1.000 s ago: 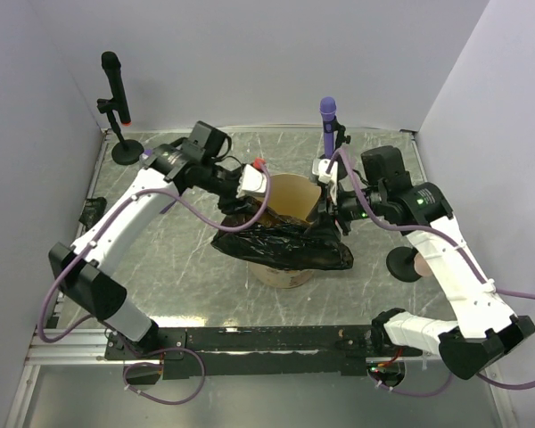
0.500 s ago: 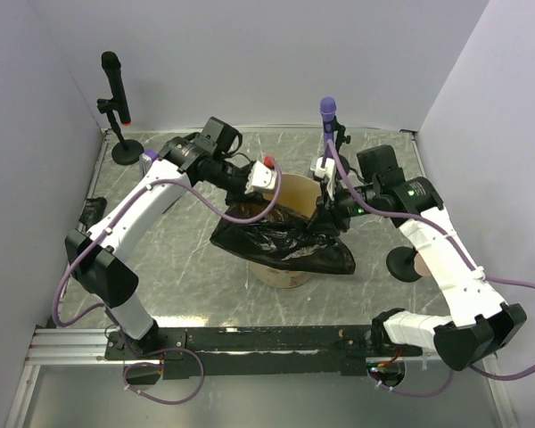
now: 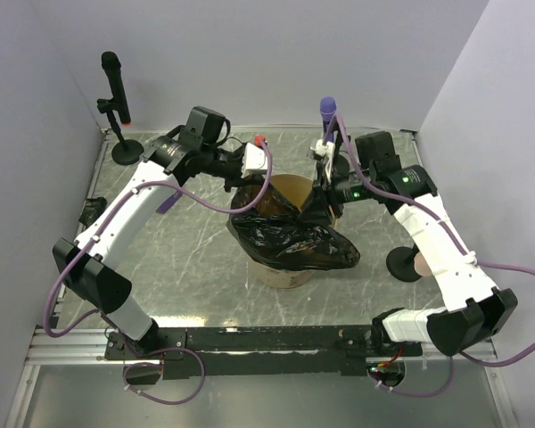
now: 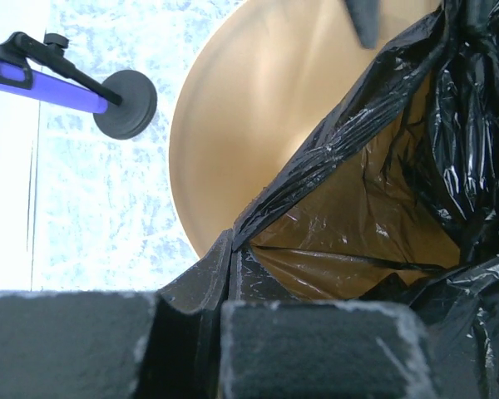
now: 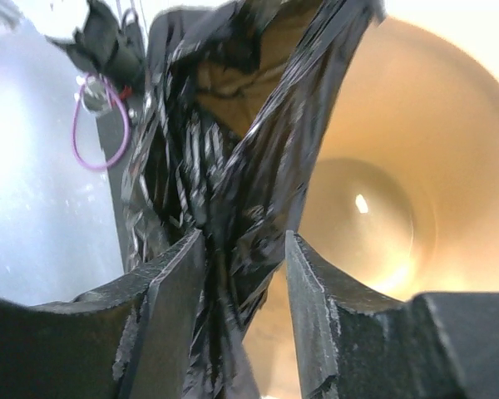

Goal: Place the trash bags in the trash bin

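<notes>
The tan trash bin (image 3: 281, 275) stands mid-table, its pale inside showing (image 4: 258, 125). A glossy black trash bag (image 3: 294, 245) hangs over its front rim, mouth held up across the opening. My left gripper (image 3: 250, 189) is at the bin's left rim, shut on the bag's edge (image 4: 229, 249); the film stretches away from it (image 4: 449, 166). At the right rim is my right gripper (image 3: 324, 198). Its jaws stand apart (image 5: 243, 270) with bunched bag film (image 5: 233, 166) between them, lying against the left finger (image 5: 179, 274). The bin's bottom (image 5: 366, 208) shows below.
A black microphone (image 3: 114, 85) stands on its stand at the back left. A purple microphone (image 3: 326, 111) stands just behind the bin, also in the left wrist view (image 4: 33, 75). A round black stand base (image 3: 406, 265) sits right of the bin. Walls close off three sides.
My left gripper has shut on the bag's edge and drawn it up toward the left rim. The bag, earlier spread wide across the bin's front, is gathered higher. My right gripper shifted back.
</notes>
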{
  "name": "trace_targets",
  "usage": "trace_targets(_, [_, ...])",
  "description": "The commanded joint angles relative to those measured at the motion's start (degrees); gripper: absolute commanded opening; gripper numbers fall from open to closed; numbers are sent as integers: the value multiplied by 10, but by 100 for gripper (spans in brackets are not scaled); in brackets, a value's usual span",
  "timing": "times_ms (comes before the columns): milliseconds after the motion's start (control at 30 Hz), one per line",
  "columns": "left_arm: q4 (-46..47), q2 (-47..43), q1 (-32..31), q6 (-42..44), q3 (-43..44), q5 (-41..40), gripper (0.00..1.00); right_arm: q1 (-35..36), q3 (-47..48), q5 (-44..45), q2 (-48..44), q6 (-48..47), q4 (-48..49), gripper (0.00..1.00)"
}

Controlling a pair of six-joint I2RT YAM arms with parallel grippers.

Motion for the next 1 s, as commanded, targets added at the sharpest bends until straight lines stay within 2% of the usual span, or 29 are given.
trace_targets(0, [33, -17, 0, -24, 1, 6, 1, -13, 39, -35, 20, 47, 41, 52])
trace_targets(167, [49, -15, 0, -35, -2, -2, 1, -14, 37, -39, 29, 48, 43, 51])
trace_targets(267, [62, -13, -1, -53, -2, -7, 1, -14, 29, -43, 27, 50, 48, 45])
trace_targets(333, [72, -11, 0, -65, -3, -14, 1, -14, 28, -35, 27, 45, 44, 40])
trace_targets(500, [107, -4, 11, -104, -8, -26, 1, -20, 23, 15, 24, 34, 32, 38])
trace_targets(700, [133, 10, 24, -133, -14, -51, 1, -48, 13, 46, 17, 22, 17, 20])
trace_targets(833, [178, 9, 30, -171, -40, -82, 1, -75, -6, 61, 6, 28, 25, 0])
trace_targets(967, [203, 8, 29, -198, -55, -104, 1, -104, -20, 49, -7, 63, 47, 0])
